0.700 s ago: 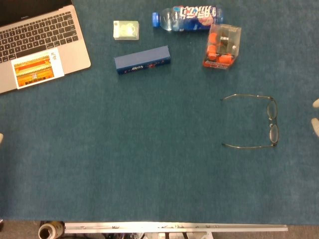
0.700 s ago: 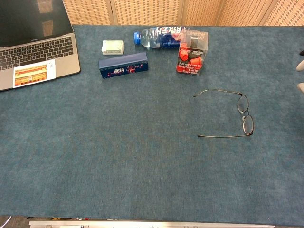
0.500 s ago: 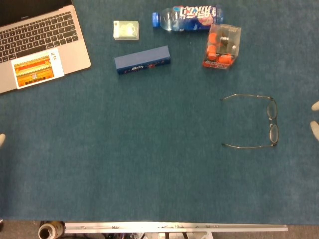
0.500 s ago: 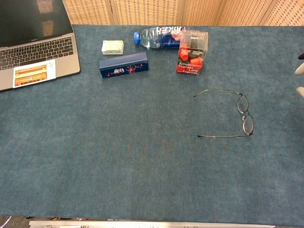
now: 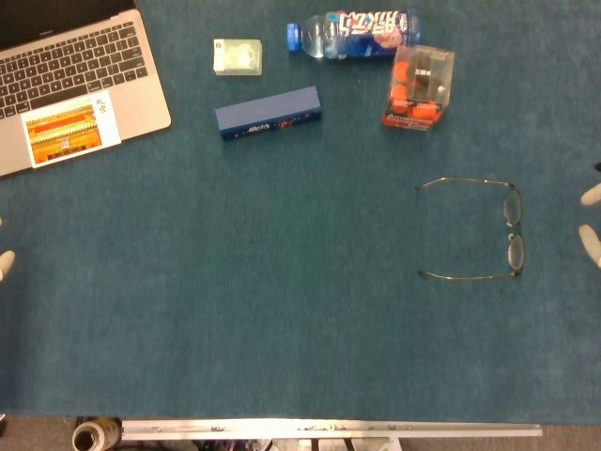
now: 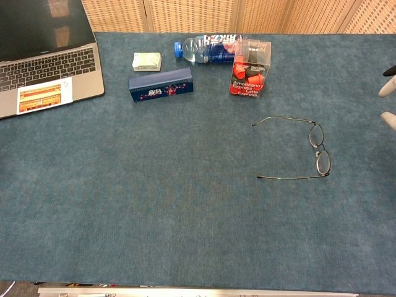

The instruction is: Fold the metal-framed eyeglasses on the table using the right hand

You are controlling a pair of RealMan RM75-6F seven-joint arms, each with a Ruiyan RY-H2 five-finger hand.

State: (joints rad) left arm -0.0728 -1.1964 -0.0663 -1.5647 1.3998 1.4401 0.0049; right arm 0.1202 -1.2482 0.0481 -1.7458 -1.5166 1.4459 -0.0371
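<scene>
Still unfolded: eyeglasses (image 5: 479, 228) flat on the tabletop (image 5: 282, 310), both temples extended toward the left, lenses nearest the frame's right edge. Right robot hand (image 5: 592, 221) only as pale fingertips at that edge, well apart from the frame; open or closed: cannot tell. Left robot hand (image 5: 5, 263) barely visible, likewise undetermined. Risks: thin wire temple slipping from the fingers; whole frame sliding or spinning on the cloth when pushed; lens pressed, hinge bent.
</scene>
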